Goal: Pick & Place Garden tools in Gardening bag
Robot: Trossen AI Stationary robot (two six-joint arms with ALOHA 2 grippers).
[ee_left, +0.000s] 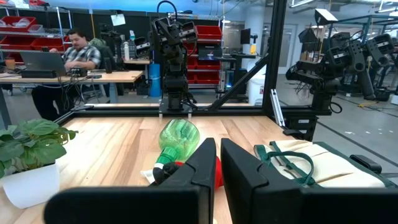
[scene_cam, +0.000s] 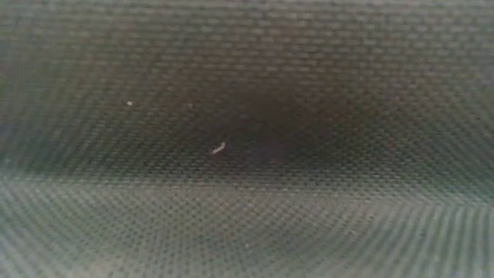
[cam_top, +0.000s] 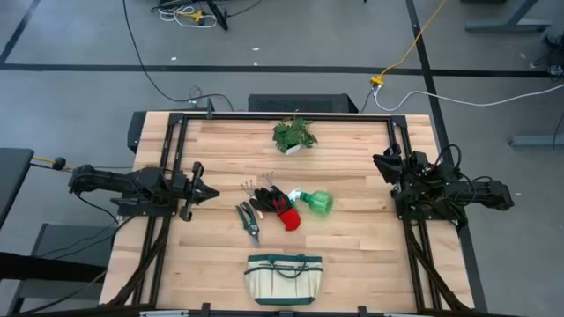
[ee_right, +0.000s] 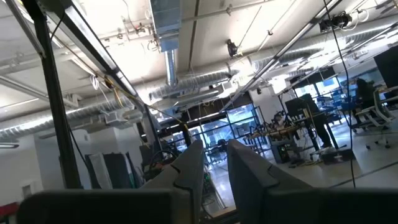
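Observation:
The tools lie in a cluster mid-table: the metal pronged rake, the dark-handled shears, the red-and-black gloves and the green spray bottle, which lies on its side. The bottle also shows in the left wrist view. The beige bag with green trim stands at the near edge and shows in the left wrist view. My left gripper is shut and empty, left of the tools, level and pointing at them. My right gripper is partly open and empty at the table's right edge, tipped up toward the ceiling.
A leafy potted plant stands at the far middle of the table. The low view is filled by dark woven fabric right at the lens. A person sits at a desk beyond the table. Bare wood lies between the tools and the bag.

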